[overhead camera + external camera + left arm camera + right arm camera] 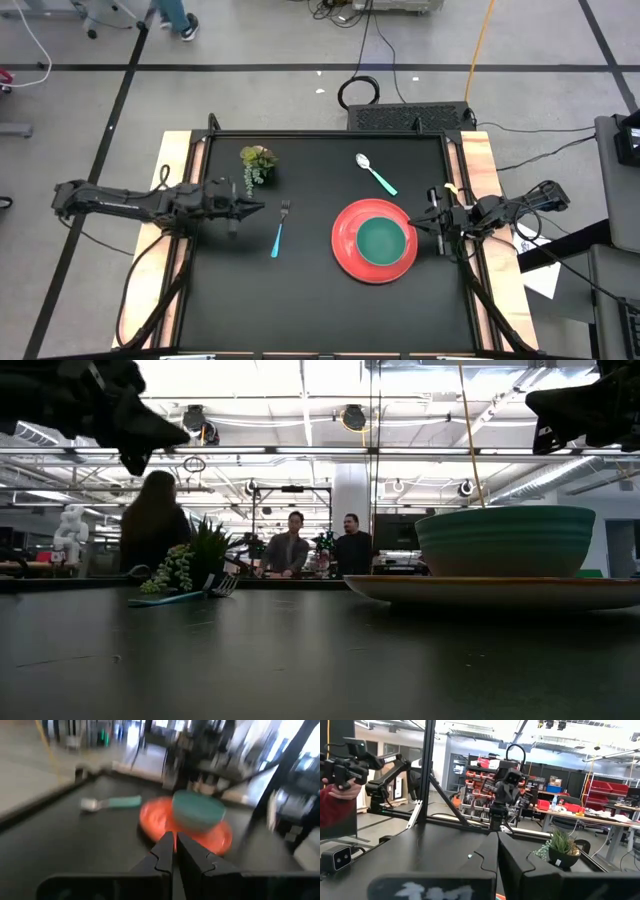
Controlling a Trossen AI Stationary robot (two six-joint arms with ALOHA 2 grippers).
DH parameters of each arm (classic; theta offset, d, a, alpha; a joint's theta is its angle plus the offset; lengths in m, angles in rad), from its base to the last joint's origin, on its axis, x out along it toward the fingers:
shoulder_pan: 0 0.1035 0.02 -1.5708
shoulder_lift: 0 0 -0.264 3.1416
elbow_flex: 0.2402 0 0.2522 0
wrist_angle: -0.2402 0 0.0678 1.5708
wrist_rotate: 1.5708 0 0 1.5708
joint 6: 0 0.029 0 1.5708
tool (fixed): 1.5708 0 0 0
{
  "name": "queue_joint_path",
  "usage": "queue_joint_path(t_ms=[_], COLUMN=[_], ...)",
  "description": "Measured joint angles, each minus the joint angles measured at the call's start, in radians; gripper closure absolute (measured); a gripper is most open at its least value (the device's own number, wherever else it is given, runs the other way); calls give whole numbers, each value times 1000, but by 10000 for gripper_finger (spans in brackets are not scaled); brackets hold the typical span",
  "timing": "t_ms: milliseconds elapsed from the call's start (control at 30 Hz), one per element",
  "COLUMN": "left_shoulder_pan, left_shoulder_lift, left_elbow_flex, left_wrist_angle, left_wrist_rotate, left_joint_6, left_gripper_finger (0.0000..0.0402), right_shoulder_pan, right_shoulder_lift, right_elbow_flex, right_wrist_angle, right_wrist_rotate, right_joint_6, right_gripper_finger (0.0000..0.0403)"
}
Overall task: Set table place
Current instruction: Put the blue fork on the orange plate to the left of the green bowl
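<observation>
Both grippers [258, 208] [412, 221] closed, empty.

A: What colour is the tabletop [310, 290]?
B: Matte black, with pale wooden strips [176, 170] along its two short sides.
A: And the plate [346, 246]?
B: Red on top, with a pale underside. The bowl [381, 241] on it is teal, and from the low view faint horizontal bands run round its wall.
A: The cutlery?
B: The fork [279, 229] has a blue handle and a metal head. The spoon [375, 173] has a teal handle and a silver bowl end.
A: The sprig?
B: The plant [257, 163] is green, with paler yellowish bits. Both arms are dark, nearly black, down to each tool: left [259, 208], right [411, 221].
</observation>
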Motion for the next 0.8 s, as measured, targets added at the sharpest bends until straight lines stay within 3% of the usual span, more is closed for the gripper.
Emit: queue_joint_path(t_ms=[267,633,800], left_shoulder_pan=[1,1,32], left_shoulder_lift=[210,424,515], left_elbow_flex=[179,392,492], left_wrist_angle=[-172,-362,-486], left_wrist_rotate=[-16,36,133], left_joint_6=[5,-9,49], left_gripper_finger=[378,378,378], right_shoulder_pan=[0,0,0], right_shoulder_lift=[0,0,0], right_elbow_flex=[0,0,0], right_wrist_angle=[-3,-25,-25], right_wrist_rotate=[0,0,0], right_joint_6=[6,5,4], right_gripper_finger=[403,403,403])
